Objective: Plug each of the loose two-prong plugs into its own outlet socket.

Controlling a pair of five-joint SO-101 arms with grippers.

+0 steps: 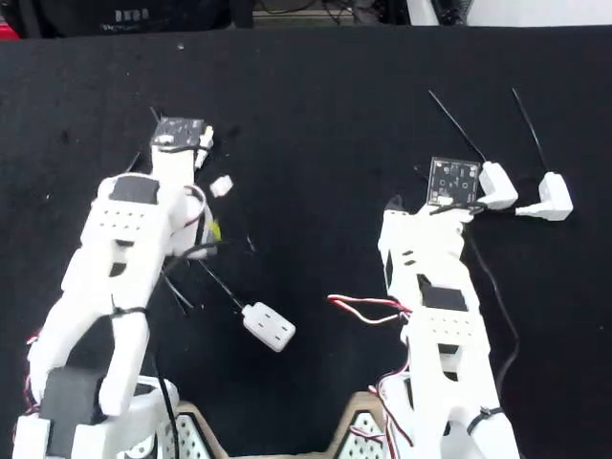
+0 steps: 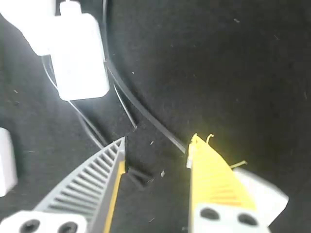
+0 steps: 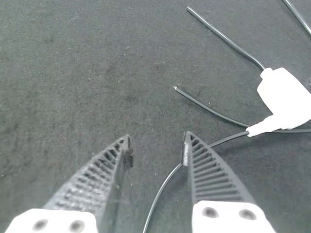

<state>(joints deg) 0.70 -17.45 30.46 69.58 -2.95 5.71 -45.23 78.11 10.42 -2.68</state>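
Right wrist view: white plug (image 3: 286, 99) cropped at edge. Left wrist view: white piece (image 2: 6, 162) mostly cropped, identity unclear.

Lab bench: black-covered table (image 1: 316, 86), background cables (image 1: 335, 10)

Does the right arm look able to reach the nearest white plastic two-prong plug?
Probably yes: the right tool is open and empty, the white plastic two-prong plug lies close ahead, and only thin black cords cross the black cloth between.
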